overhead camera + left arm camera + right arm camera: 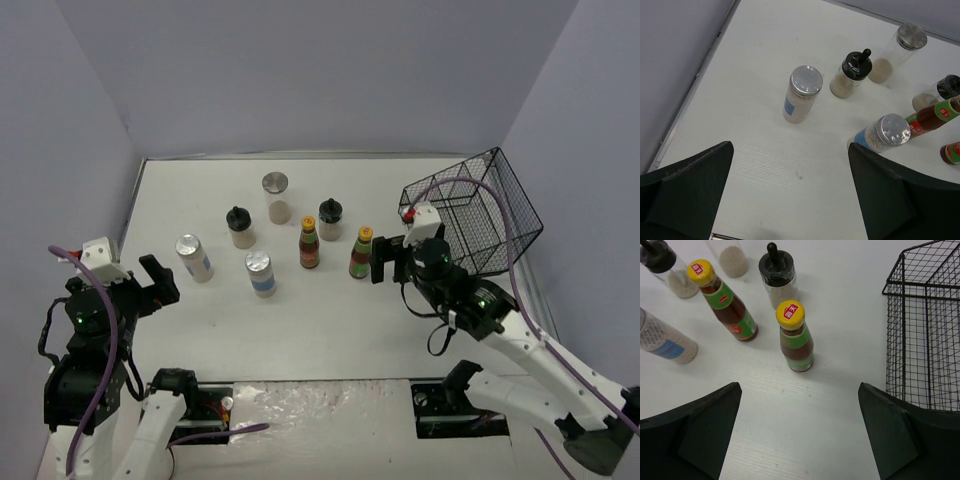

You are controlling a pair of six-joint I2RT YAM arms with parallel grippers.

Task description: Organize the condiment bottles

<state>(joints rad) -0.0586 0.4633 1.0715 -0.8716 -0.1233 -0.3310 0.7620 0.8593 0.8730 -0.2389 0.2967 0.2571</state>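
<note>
The left pincer (pixel 155 285) gapes empty near a shaker (pixel 194 257) on the table (pixel 300 330); the right pincer (pixel 385 258), equally wide and empty, faces a sauce bottle (pixel 361 252) left of the basket (pixel 470 215).

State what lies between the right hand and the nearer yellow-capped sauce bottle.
Nothing: the right wrist view shows only bare white tabletop between the open right hand and the sauce bottle standing ahead of it.

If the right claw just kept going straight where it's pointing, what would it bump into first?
Most likely the nearer small dark sauce bottle with a yellow cap, standing straight ahead of the open right claw, though depth is hard to judge.
</note>
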